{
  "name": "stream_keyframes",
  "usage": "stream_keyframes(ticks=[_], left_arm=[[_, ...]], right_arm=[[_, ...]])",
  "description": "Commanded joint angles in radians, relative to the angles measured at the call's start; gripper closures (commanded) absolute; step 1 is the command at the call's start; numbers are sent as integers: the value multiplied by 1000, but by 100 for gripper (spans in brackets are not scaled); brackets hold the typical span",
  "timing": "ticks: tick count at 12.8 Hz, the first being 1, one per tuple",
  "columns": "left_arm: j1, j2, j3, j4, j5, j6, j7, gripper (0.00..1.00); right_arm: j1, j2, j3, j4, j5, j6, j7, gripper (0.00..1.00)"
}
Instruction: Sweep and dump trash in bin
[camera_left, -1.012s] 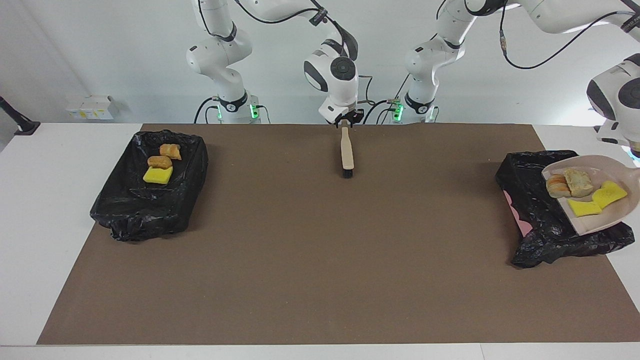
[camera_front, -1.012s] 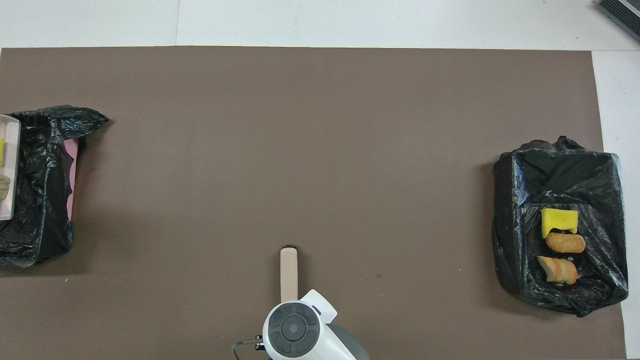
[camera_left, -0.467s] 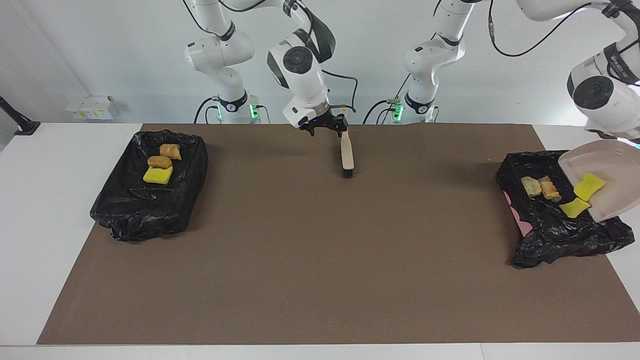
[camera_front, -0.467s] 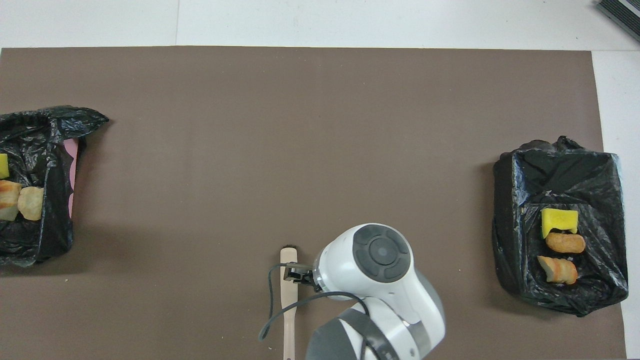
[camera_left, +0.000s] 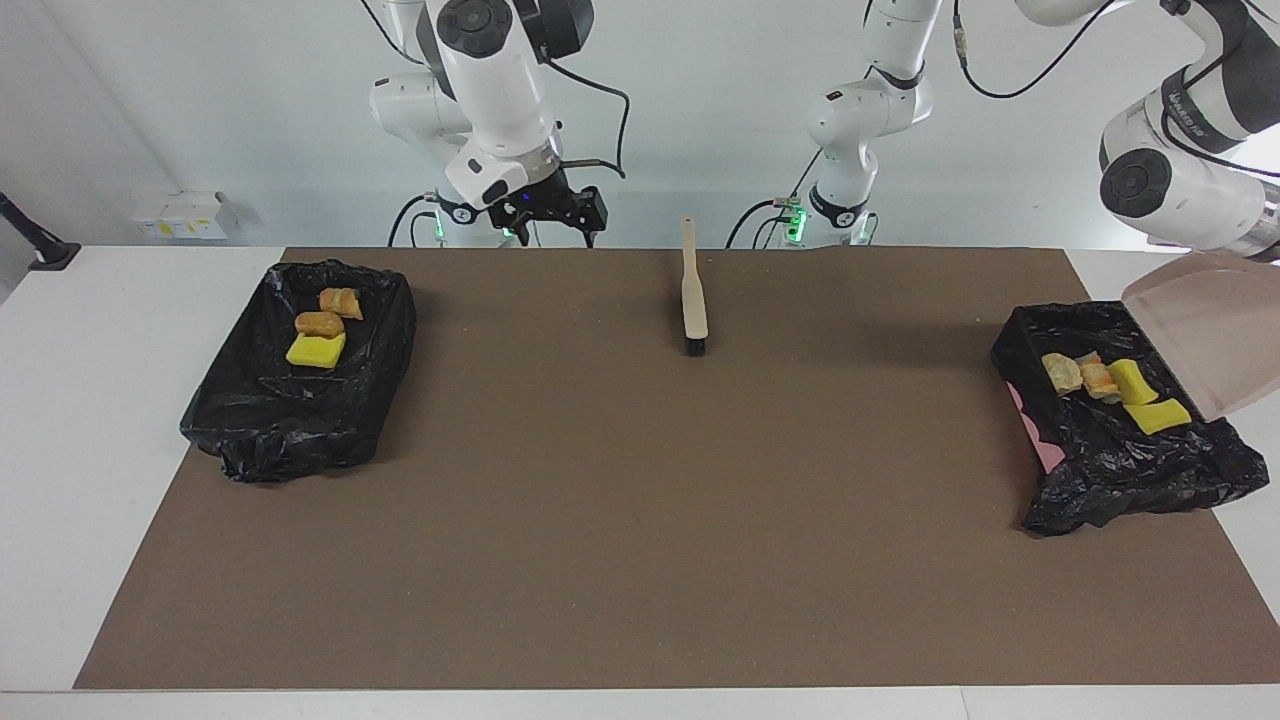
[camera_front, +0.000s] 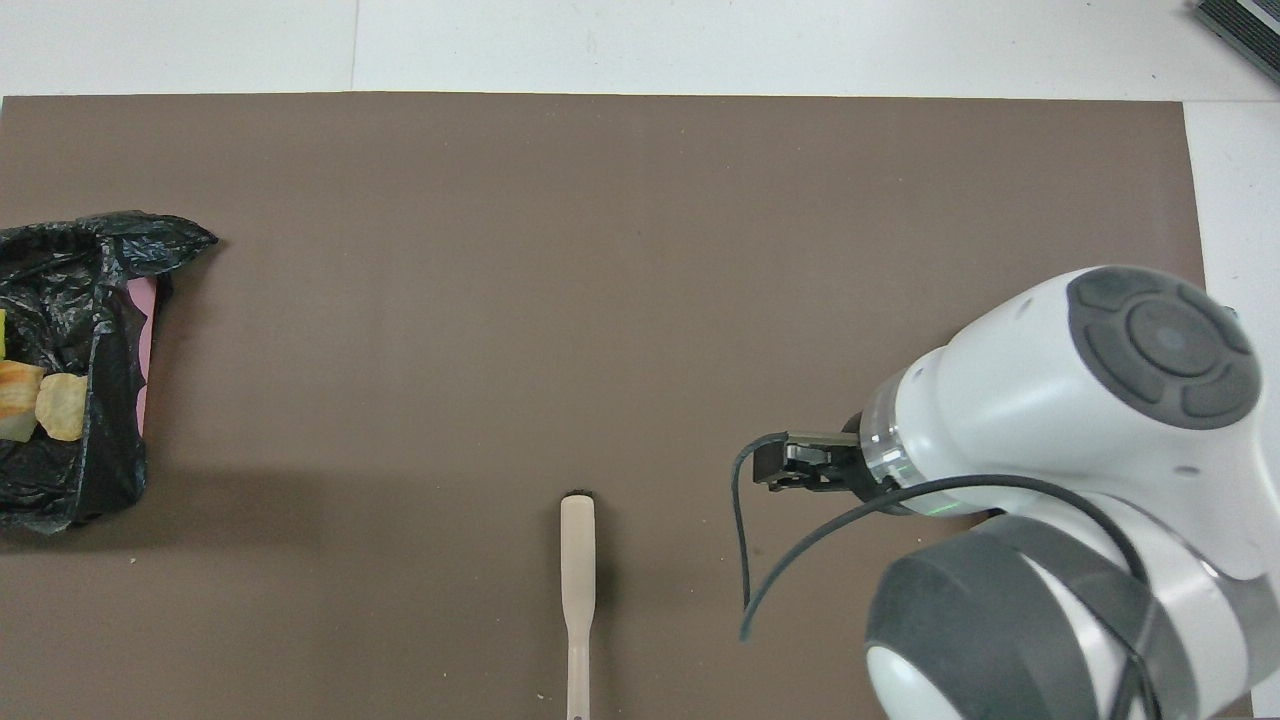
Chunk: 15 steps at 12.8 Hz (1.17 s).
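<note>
Facing view: left pincer (camera_left: 1272, 250) clamped on the tilted dustpan (camera_left: 1205, 335) over the bin (camera_left: 1120, 470) could catch its liner; right pincer (camera_left: 553, 212) stood apart, empty, above the table (camera_left: 640, 560).

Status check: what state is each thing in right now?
brush: lying flat, free.
bin at left arm's end: holds four trash bits.
dustpan: tipped over it, empty.
bin at right arm's end: holds three.
right gripper: open, raised, empty.
left gripper: out of view, shut on dustpan.
</note>
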Motion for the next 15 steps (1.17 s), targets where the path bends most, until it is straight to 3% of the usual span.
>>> stream_keyframes(ticks=[1, 4, 5, 10, 15], left_arm=[[-47, -43, 8, -34, 35, -62, -64, 100], [-125, -46, 3, -34, -4, -145, -148, 100], [-156, -46, 2, -34, -68, -162, -193, 100], [-276, -43, 2, -23, -446, -281, -477, 100], [-306, -44, 2, -22, -900, -278, -725, 100]], right_arm=[[-78, 43, 14, 129, -81, -90, -71, 0], [-96, 174, 14, 377, -214, -236, -76, 0], [-115, 191, 13, 418, -218, -251, -82, 0], [-138, 181, 13, 417, -205, -238, -91, 0], [-141, 179, 1, 421, -215, -236, -109, 0]])
